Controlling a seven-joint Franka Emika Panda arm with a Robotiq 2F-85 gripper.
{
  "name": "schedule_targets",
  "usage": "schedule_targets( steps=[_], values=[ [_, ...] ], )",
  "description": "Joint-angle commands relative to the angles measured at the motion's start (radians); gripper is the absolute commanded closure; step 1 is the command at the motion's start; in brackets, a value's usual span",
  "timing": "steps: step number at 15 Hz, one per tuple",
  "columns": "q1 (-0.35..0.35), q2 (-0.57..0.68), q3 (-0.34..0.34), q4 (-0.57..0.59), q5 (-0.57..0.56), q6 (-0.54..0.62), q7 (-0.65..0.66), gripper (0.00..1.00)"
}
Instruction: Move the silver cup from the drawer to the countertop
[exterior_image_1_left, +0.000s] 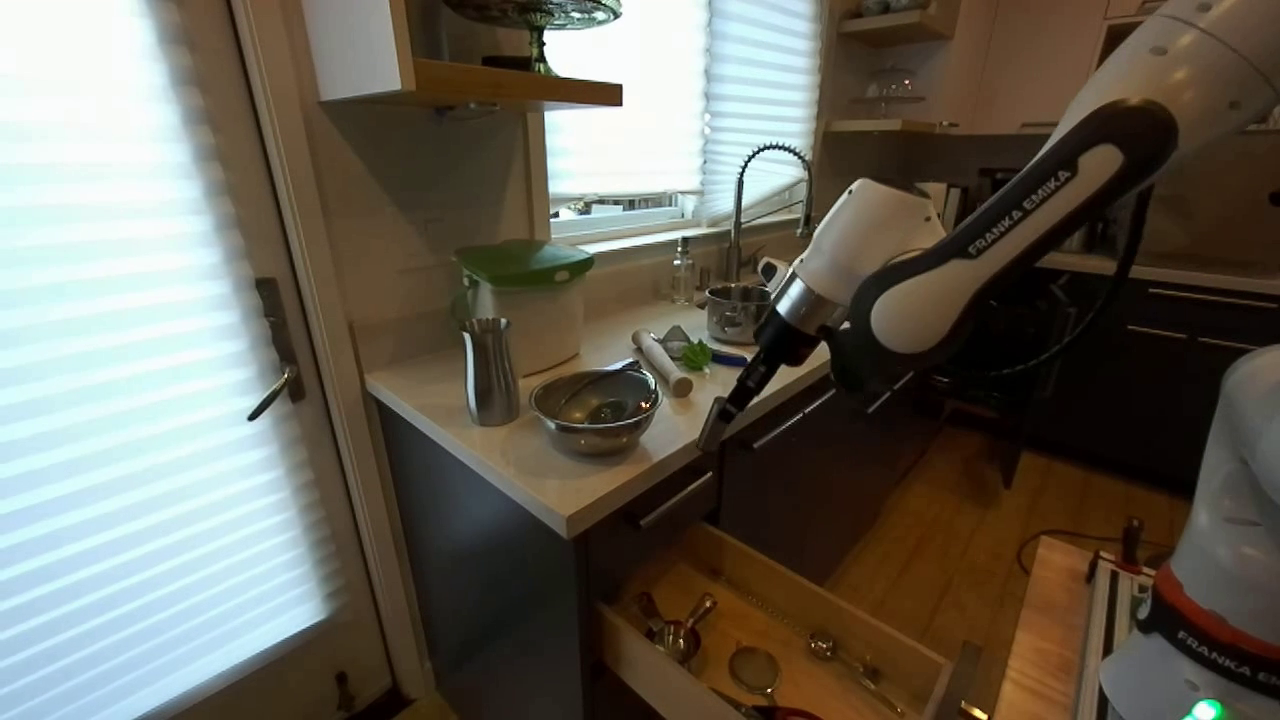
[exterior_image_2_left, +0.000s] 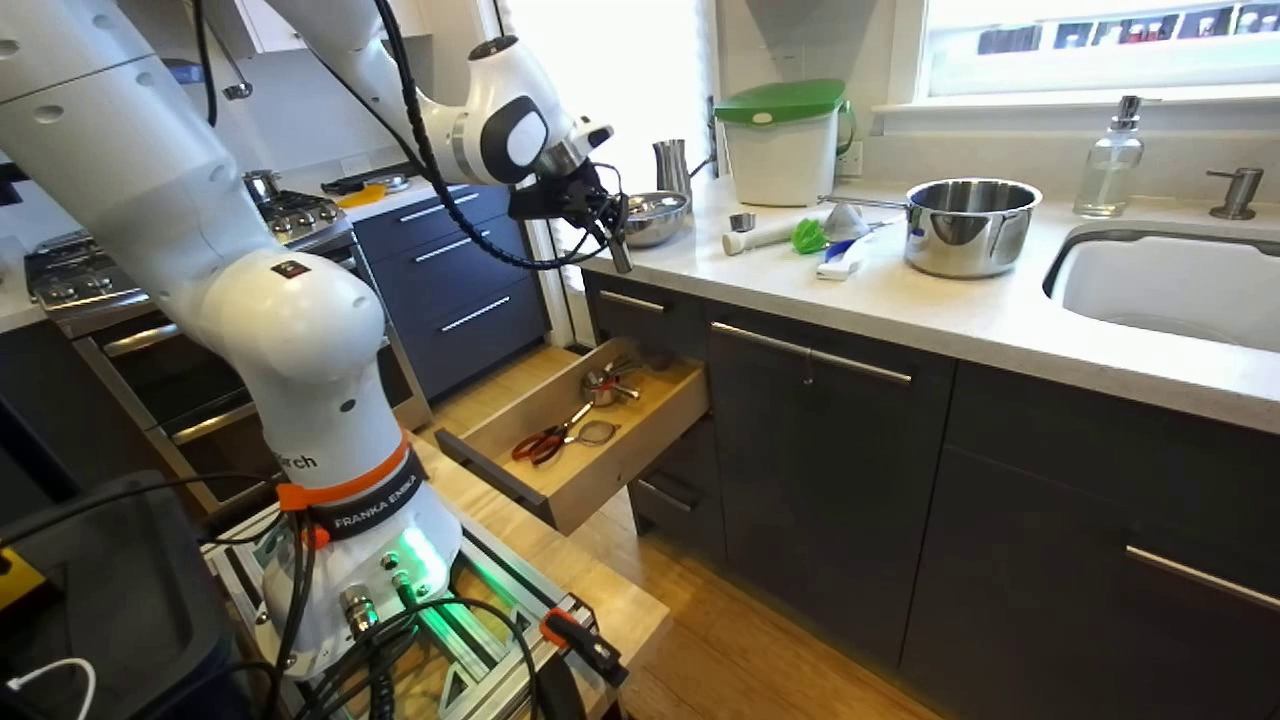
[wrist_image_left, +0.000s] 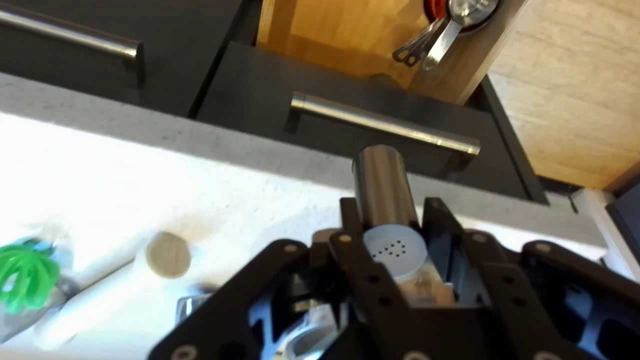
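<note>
My gripper (wrist_image_left: 392, 212) is shut on the silver cup (wrist_image_left: 382, 185), a small metal cylinder whose near end is pale with small dark holes. In both exterior views the cup (exterior_image_1_left: 712, 427) (exterior_image_2_left: 622, 258) hangs tilted from the gripper (exterior_image_1_left: 730, 402) (exterior_image_2_left: 610, 225). It is at the front edge of the pale countertop (exterior_image_1_left: 560, 485), near its corner end. In the wrist view it overlaps the edge of the countertop (wrist_image_left: 150, 170); whether it touches the top cannot be told. The drawer (exterior_image_2_left: 625, 450) stands pulled out below, with its wood interior (wrist_image_left: 330, 30) showing.
A metal bowl (exterior_image_1_left: 598, 425), tall steel pitcher (exterior_image_1_left: 490, 380) and green-lidded bin (exterior_image_1_left: 525, 310) stand near the corner. A wooden pestle (exterior_image_1_left: 662, 362), green item (exterior_image_2_left: 809, 236) and pot (exterior_image_2_left: 970, 235) lie further along. Measuring cups (exterior_image_1_left: 676, 640) and a strainer (exterior_image_1_left: 754, 670) lie in the drawer.
</note>
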Motion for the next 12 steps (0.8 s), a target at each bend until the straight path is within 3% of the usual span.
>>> schedule_targets(
  steps=[1, 2, 3, 5, 7, 8, 11, 12],
  values=[
    [0.003, -0.018, -0.013, 0.007, -0.018, -0.007, 0.016, 0.64],
    [0.003, -0.02, -0.014, 0.007, -0.018, -0.007, 0.015, 0.64],
    [0.005, -0.015, -0.014, 0.005, -0.018, -0.007, 0.015, 0.89],
    [0.013, -0.026, -0.027, 0.012, 0.032, 0.062, 0.056, 0.89],
    [-0.095, -0.069, 0.018, 0.021, -0.035, 0.09, 0.121, 0.89],
    [-0.136, -0.093, 0.032, 0.029, -0.054, 0.058, 0.144, 0.89],
    [-0.165, -0.116, -0.012, 0.092, -0.055, -0.109, 0.147, 0.89],
    [-0.212, -0.122, -0.01, 0.117, -0.081, -0.162, 0.167, 0.89]
  ],
)
